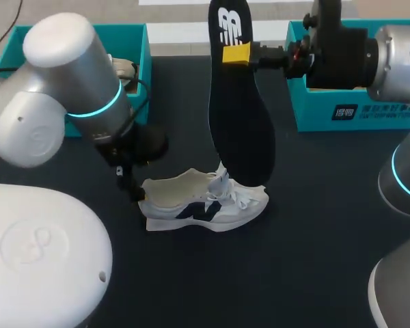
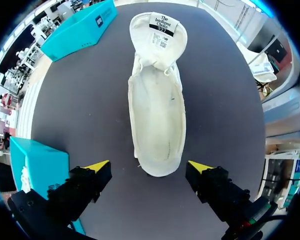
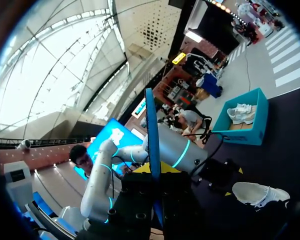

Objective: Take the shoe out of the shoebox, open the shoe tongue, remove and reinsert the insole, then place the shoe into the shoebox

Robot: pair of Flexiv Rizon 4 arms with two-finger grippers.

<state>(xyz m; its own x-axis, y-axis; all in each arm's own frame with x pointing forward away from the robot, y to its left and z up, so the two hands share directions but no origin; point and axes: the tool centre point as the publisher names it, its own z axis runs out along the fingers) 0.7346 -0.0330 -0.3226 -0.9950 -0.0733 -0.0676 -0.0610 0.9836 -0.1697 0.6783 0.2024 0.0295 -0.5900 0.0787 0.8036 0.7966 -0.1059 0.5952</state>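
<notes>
A dark, matte tabletop (image 1: 314, 239) spreads under everything. At its far left corner a second white shoe (image 3: 241, 113) lies inside an open teal box (image 3: 250, 136), seemingly on its side, though the view there is partly blocked.

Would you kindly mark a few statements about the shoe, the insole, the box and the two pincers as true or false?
1. The white sneaker lies on the dark table. True.
2. The right pincer grips the black insole. True.
3. The insole lies flat inside the sneaker. False: it is out of the sneaker, held upright.
4. The left pincer is shut on the sneaker's heel. False: it is open, with its fingers apart at either side of the heel and not touching it.
5. The teal shoebox at the left rear is empty. False: a second white shoe lies in it.
</notes>
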